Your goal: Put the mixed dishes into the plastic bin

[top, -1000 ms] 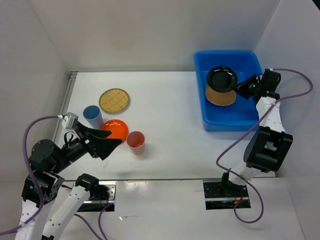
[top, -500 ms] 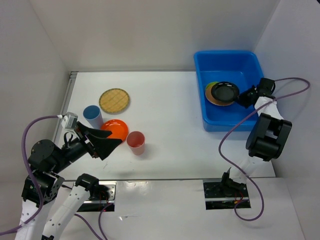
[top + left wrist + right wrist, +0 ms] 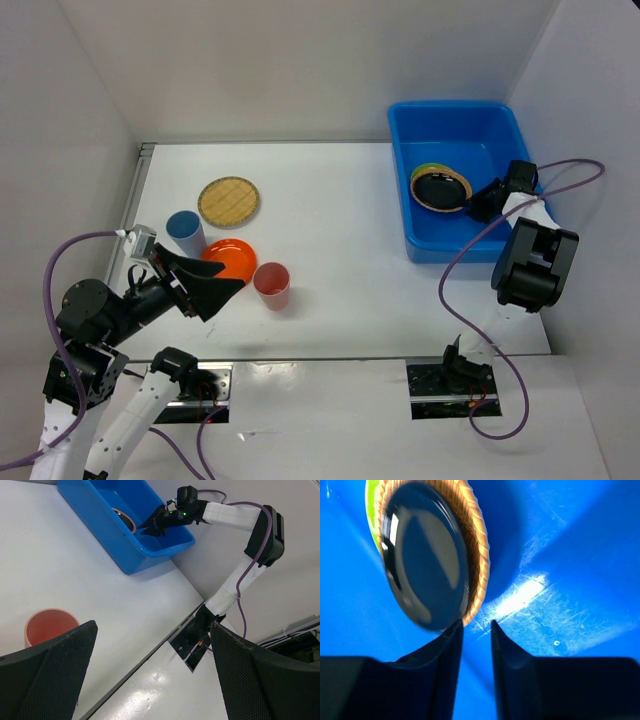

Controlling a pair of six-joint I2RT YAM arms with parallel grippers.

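Plates lie stacked inside the bin [image 3: 460,246]: the black plate [image 3: 441,189] on a woven plate [image 3: 477,555] over a green plate [image 3: 370,520]. The right gripper [image 3: 476,625] reaches into the bin, its jaws slightly parted at the black plate's edge, clasping nothing. Well left of the bin are the second woven plate [image 3: 229,202], blue cup [image 3: 185,230], orange plate [image 3: 230,258] and pink cup [image 3: 271,284], with the left gripper [image 3: 152,630] spread wide and empty.
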